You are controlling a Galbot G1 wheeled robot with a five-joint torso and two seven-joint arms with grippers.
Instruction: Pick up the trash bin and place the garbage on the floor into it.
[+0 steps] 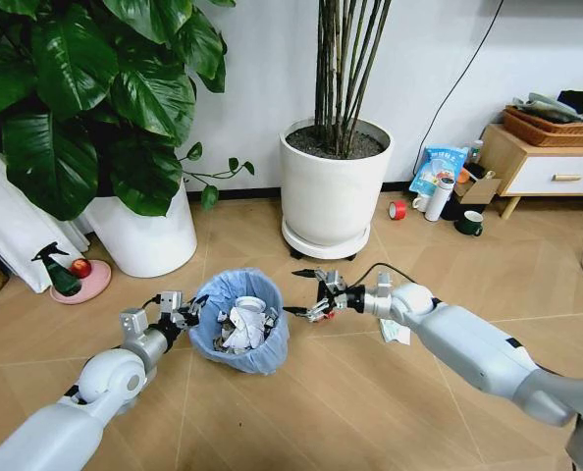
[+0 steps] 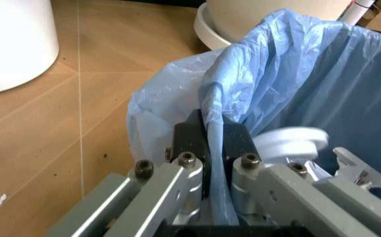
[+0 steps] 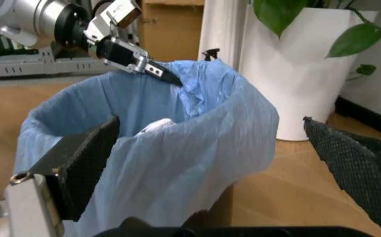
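On the far left a green spray bottle point(image 1: 54, 269) stands on a pink dish by the white plant pot point(image 1: 144, 235); neither belongs to the job. Nearer, the left end effector point(image 1: 191, 310) is clamped shut on the left rim of the trash bin point(image 1: 238, 334), and the left wrist view shows its dark pads pinching a fold of the blue bag point(image 2: 256, 79) against the rim. The bin sits in the middle of the floor point(image 1: 370, 412), just near of the big white pot point(image 1: 333, 182), and already holds crumpled white tissues point(image 1: 240, 329) and a white round lid point(image 2: 289, 143). To its right the right end effector point(image 1: 309, 294) hovers just beside the bin's right rim with its jaws spread wide and nothing between them; the right wrist view shows the black fingers point(image 3: 78, 165) standing either side of the bag-covered bin. The step in hand appears to be the litter collection, with the bin held steady by the left arm. One pale packet point(image 1: 396, 332) lies on the floor, partly hidden under the right forearm, so the next move likely calls for the right arm to draw back and reach down to it while the left keeps its hold. Far right, by the wooden cabinet point(image 1: 542, 167), a blue-and-white bag point(image 1: 439, 169) carries print too small to read, and no other writing is legible.
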